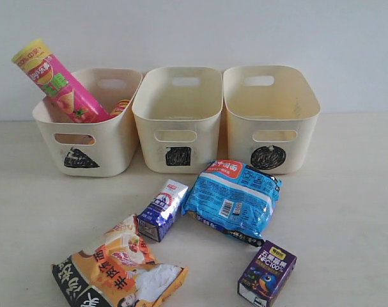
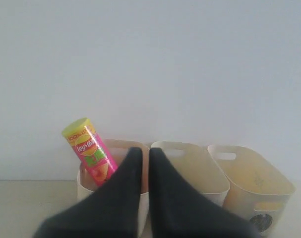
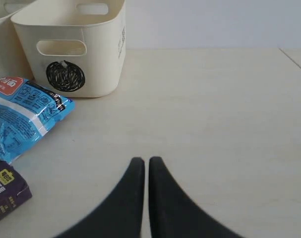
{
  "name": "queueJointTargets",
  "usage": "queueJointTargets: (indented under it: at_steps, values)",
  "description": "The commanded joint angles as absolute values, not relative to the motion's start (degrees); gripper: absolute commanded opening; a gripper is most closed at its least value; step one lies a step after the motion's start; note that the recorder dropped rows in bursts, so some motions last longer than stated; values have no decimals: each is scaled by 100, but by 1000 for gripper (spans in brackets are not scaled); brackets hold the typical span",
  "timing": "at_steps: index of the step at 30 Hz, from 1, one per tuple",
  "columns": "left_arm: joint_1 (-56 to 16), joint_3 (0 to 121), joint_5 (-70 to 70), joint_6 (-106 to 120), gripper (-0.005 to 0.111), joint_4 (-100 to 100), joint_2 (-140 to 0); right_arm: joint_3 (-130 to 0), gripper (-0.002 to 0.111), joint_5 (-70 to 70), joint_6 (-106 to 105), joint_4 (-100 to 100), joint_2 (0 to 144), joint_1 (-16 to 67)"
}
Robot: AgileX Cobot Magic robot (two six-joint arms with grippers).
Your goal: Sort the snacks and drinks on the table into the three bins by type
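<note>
The pink chip tube (image 1: 55,80) with a yellow lid leans in the triangle bin (image 1: 85,144); a sliver of the yellow-orange tube (image 1: 121,106) shows beside it. The square bin (image 1: 179,137) and circle bin (image 1: 270,137) look empty. On the table (image 1: 347,211) lie the blue packet (image 1: 235,199), the slim blue-white carton (image 1: 163,209), the orange-black-white bag (image 1: 117,272) and the dark purple carton (image 1: 267,274). My left gripper (image 2: 141,151) is shut, empty, raised in front of the bins. My right gripper (image 3: 141,161) is shut, empty, over bare table right of the circle bin (image 3: 71,49). Neither gripper appears in the exterior view.
A plain pale wall stands behind the bins. In the right wrist view the blue packet (image 3: 21,116) and the purple carton (image 3: 6,191) lie to one side of the fingers, and the table's edge (image 3: 295,62) shows at the far corner.
</note>
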State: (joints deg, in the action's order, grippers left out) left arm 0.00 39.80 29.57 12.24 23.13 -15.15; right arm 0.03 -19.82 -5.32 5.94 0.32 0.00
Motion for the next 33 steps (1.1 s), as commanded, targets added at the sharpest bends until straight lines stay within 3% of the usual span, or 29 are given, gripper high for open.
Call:
queueJointTargets:
  at_steps: [1, 15, 20, 27, 30, 33]
  values:
    - [1, 3599, 2836, 1109, 4, 2348, -890, 0, 1, -1957, -505, 546, 0, -7]
    - [0, 2033, 2519, 1109, 4, 2338, 0, 0, 1, -1002, -1021, 449, 0, -7]
    - [0, 1207, 1511, 1109, 4, 2353, 0, 0, 1, 900, -1059, 431, 0, -7]
    - [0, 991, 1326, 1134, 4, 2330, 0, 0, 1, 1736, -1019, 431, 0, -7]
    - [0, 992, 1326, 1148, 4, 2330, 0, 0, 1, 3275, 1108, 543, 0, 0]
    - [0, 992, 1326, 1148, 4, 2330, 0, 0, 1, 3576, 2286, 852, 0, 0]
